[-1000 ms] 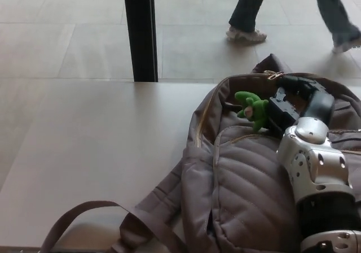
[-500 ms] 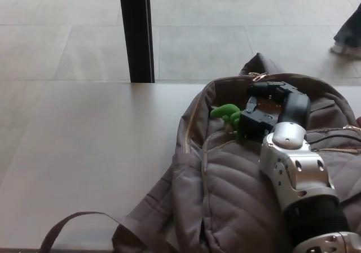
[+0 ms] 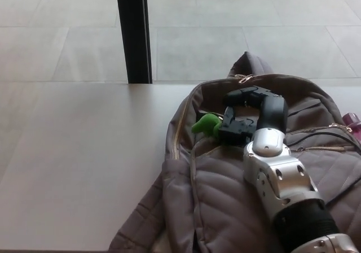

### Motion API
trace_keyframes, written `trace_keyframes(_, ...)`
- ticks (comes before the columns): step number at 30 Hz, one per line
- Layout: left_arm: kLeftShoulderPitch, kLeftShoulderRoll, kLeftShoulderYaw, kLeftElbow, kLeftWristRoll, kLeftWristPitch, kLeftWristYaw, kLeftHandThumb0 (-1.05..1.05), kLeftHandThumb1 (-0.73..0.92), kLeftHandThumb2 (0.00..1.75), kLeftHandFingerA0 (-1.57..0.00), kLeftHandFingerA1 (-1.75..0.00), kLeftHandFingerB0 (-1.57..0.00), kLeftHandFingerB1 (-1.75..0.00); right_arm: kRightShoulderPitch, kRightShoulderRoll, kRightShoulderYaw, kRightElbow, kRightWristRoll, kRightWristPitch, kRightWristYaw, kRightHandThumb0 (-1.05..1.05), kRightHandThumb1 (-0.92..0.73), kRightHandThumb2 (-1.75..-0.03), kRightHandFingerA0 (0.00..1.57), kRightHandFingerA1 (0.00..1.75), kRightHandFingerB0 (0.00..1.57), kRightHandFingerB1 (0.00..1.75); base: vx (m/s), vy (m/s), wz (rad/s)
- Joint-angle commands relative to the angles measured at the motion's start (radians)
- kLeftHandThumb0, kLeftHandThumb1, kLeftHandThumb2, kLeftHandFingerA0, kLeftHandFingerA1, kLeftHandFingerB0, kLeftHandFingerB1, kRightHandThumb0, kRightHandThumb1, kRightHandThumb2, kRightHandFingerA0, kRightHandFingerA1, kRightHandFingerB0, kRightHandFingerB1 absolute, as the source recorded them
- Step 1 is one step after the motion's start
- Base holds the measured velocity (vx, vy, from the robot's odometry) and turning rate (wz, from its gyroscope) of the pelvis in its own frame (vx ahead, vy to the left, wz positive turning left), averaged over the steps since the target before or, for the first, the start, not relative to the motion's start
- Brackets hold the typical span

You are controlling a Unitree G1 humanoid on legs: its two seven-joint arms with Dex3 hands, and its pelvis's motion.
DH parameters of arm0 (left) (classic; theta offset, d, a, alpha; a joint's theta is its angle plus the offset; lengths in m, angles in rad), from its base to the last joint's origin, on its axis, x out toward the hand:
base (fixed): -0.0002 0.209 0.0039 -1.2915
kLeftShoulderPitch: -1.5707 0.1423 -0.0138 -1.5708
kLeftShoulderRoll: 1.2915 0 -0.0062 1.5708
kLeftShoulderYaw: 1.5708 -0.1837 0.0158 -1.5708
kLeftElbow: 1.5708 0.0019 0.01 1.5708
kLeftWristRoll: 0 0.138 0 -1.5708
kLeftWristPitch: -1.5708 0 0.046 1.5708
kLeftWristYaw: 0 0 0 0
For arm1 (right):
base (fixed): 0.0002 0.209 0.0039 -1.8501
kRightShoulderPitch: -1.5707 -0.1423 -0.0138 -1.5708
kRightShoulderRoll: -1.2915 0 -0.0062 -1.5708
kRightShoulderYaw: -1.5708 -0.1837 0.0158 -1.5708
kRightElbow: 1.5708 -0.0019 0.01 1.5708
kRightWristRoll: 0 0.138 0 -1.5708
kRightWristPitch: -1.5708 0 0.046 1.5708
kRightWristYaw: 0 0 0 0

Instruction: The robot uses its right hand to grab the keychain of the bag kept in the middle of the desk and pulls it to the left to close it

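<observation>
"Where is your right hand?"

"My right hand (image 3: 247, 114) is on top of the bag (image 3: 225, 202), at the mouth of its main pocket. My silver forearm (image 3: 276, 177) lies across the quilted front."

"Spread or closed?"

"Closed. My fingers are curled around the green keychain (image 3: 205, 124). Its soft body pokes out on the left of my fingers and the rest is hidden under them."

"And the bag?"

"It lies flat on the desk (image 3: 84, 162), right of the middle, with its top end toward the far edge. The zipper (image 3: 179, 123) runs in a gold line down the left side of the opening, and the pocket gapes there."

"Anything behind it?"

"A black pillar (image 3: 133, 33) stands past the far edge of the desk, on the tiled floor (image 3: 237, 38)."
</observation>
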State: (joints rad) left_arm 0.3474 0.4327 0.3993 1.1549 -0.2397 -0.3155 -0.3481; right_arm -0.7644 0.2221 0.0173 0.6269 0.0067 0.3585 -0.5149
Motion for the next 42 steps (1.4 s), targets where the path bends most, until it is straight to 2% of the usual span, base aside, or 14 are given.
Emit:
trace_keyframes(1, 0.024, 0.012, -0.03, -0.029, 0.045, -0.024, 0.027, -0.57, 0.92, 0.69, -0.69, -0.58, -0.67, -0.49, 0.172, 0.746, 0.332, 0.133, 0.144, 0.181, 0.109, -0.34, -0.59, -1.14, 1.05, 1.73, 0.85, 1.52, 0.0, 0.0, 0.0)
trace_keyframes(4, 0.019, 0.011, -0.038, -0.02, 0.055, -0.027, 0.034, -0.59, 0.92, 0.68, -0.72, -0.58, -0.68, -0.48, 0.207, 0.687, 0.379, 0.065, 0.164, 0.175, 0.144, -0.42, -0.34, -1.49, 1.07, 1.75, 0.98, 1.63, 0.0, 0.0, 0.0)
trace_keyframes(8, 0.018, 0.008, -0.033, 0.0, 0.051, -0.052, 0.032, -0.62, 0.92, 0.67, -0.72, -0.58, -0.69, -0.49, 0.252, 0.574, 0.476, -0.071, 0.19, 0.194, 0.185, -0.48, -0.28, -1.52, 1.08, 1.69, 1.04, 1.59, 0.0, 0.0, 0.0)
trace_keyframes(10, 0.026, 0.006, -0.032, -0.017, 0.045, -0.04, 0.031, -0.61, 0.92, 0.68, -0.71, -0.59, -0.68, -0.49, 0.264, 0.518, 0.504, -0.125, 0.194, 0.199, 0.195, -0.21, -0.53, -1.25, 1.28, 1.3, 1.3, 1.3, 0.0, 0.0, 0.0)
trace_keyframes(11, 0.022, 0.007, -0.029, -0.019, 0.04, -0.018, 0.035, -0.59, 0.92, 0.67, -0.7, -0.57, -0.69, -0.49, 0.265, 0.474, 0.502, -0.157, 0.189, 0.195, 0.203, -0.47, -0.31, -1.51, 1.08, 1.72, 1.05, 1.59, 0.0, 0.0, 0.0)
trace_keyframes(17, 0.023, 0.014, -0.033, -0.003, 0.043, -0.03, 0.031, -0.59, 0.92, 0.68, -0.7, -0.58, -0.67, -0.48, 0.23, 0.287, 0.49, -0.236, 0.141, 0.156, 0.244, -0.39, -0.26, -1.62, 1.09, 1.74, 1.03, 1.62, 0.0, 0.0, 0.0)
trace_keyframes(20, 0.025, 0.008, -0.036, 0.008, 0.043, -0.046, 0.038, -0.59, 0.91, 0.67, -0.74, -0.62, -0.7, -0.5, 0.183, 0.156, 0.502, -0.294, 0.07, 0.18, 0.24, -0.25, -0.47, -1.25, 1.0, 1.66, 0.59, 0.96, 0.0, 0.0, 0.0)
trace_keyframes(22, 0.024, 0.005, -0.026, 0.012, 0.026, -0.046, 0.021, -0.58, 0.92, 0.68, -0.74, -0.58, -0.68, -0.5, 0.145, 0.049, 0.511, -0.344, 0.063, 0.186, 0.325, -0.38, -0.73, -0.65, 0.67, 1.41, 0.25, 0.48, 0.0, 0.0, 0.0)
trace_keyframes(24, 0.029, 0.009, -0.04, 0.009, 0.047, -0.058, 0.047, -0.59, 0.92, 0.67, -0.74, -0.55, -0.7, -0.49, 0.084, -0.014, 0.488, -0.365, 0.079, 0.288, 0.385, -0.43, -0.76, -0.62, 0.53, 1.13, 0.18, 0.35, 0.0, 0.0, 0.0)
trace_keyframes(27, 0.034, 0.013, -0.046, 0.018, 0.053, -0.09, 0.052, -0.58, 0.92, 0.69, -0.72, -0.52, -0.65, -0.5, 0.038, -0.084, 0.421, -0.368, 0.073, 0.28, 0.406, -0.48, -0.73, -0.62, 0.58, 1.24, 0.14, 0.42, 0.0, 0.0, 0.0)
trace_keyframes(28, 0.029, 0.011, -0.036, 0.022, 0.037, -0.067, 0.047, -0.58, 0.91, 0.67, -0.74, -0.53, -0.68, -0.5, 0.014, -0.108, 0.346, -0.366, 0.127, 0.276, 0.439, -0.54, -0.55, -0.91, 0.42, 0.78, 0.12, 0.54, 0.0, 0.0, 0.0)
trace_keyframes(29, 0.023, 0.009, -0.033, 0.03, 0.032, -0.058, 0.046, -0.57, 0.91, 0.67, -0.76, -0.55, -0.69, -0.5, -0.003, -0.106, 0.29, -0.377, 0.167, 0.309, 0.438, -0.51, -0.7, -0.61, 0.44, 0.88, 0.22, 0.49, 0.0, 0.0, 0.0)
trace_keyframes(41, 0.023, -0.005, -0.04, 0.041, 0.03, -0.034, 0.076, -0.58, 0.9, 0.66, -0.77, -0.62, -0.72, -0.52, 0.05, -0.067, 0.445, -0.491, 0.149, 0.365, 0.586, -0.44, -0.56, -0.87, 0.56, 0.74, 0.28, 0.53, 0.0, 0.0, 0.0)
trace_keyframes(42, 0.031, -0.003, -0.039, 0.031, 0.028, -0.036, 0.067, -0.58, 0.92, 0.67, -0.73, -0.6, -0.68, -0.51, 0.034, -0.076, 0.465, -0.507, 0.149, 0.383, 0.609, -0.41, -0.67, -0.59, 0.54, 0.69, 0.35, 0.44, 0.0, 0.0, 0.0)
